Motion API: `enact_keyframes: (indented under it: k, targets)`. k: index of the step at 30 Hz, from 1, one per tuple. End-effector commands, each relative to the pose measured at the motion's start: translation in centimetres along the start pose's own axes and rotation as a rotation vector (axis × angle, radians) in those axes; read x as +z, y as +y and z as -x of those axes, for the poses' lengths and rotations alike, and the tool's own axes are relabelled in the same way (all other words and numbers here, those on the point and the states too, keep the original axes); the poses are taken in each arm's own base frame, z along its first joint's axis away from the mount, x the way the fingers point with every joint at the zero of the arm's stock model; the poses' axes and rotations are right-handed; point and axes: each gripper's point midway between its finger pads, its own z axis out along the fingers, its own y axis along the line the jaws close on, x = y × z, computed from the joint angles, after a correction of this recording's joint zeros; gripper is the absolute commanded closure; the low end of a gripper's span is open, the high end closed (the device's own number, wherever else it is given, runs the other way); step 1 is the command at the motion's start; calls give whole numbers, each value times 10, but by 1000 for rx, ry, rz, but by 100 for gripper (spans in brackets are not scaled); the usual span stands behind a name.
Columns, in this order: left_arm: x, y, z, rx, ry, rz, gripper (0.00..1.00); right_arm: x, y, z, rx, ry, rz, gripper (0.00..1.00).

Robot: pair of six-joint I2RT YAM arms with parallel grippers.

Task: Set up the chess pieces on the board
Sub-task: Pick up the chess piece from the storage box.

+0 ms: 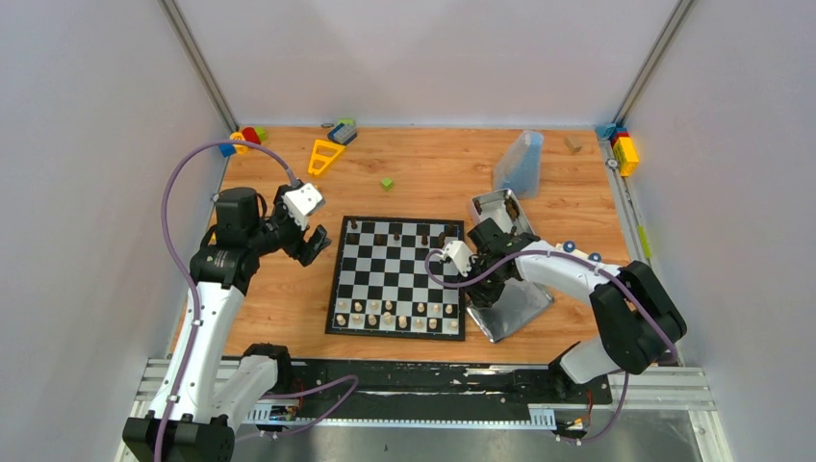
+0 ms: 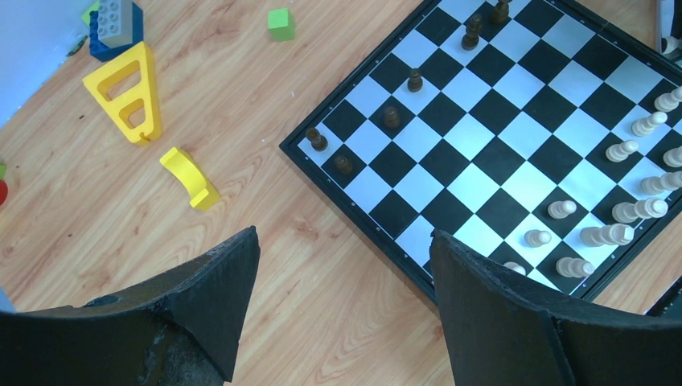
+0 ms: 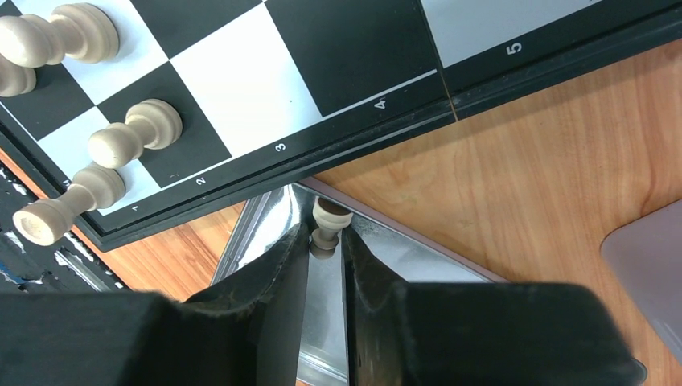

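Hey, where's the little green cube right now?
In the top view, the green cube sits on the table just past the board's far edge, right of the yellow triangle.

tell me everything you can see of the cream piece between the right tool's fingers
The cream piece is small, turned and wooden-looking, with a wide end showing a brownish patch and a narrow waist below it. It sits between the black fingers of the right tool, which stand close on both sides; whether they already clamp it is unclear. It is over a corner of the shiny metal tray, just off the board's numbered border.
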Motion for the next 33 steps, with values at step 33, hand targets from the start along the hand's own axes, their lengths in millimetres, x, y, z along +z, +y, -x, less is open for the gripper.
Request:
enact_keyframes:
  k: [33]
  targets:
    - [6, -44, 19, 91, -171, -262, 20, -61, 24, 45, -131, -173, 123, 100]
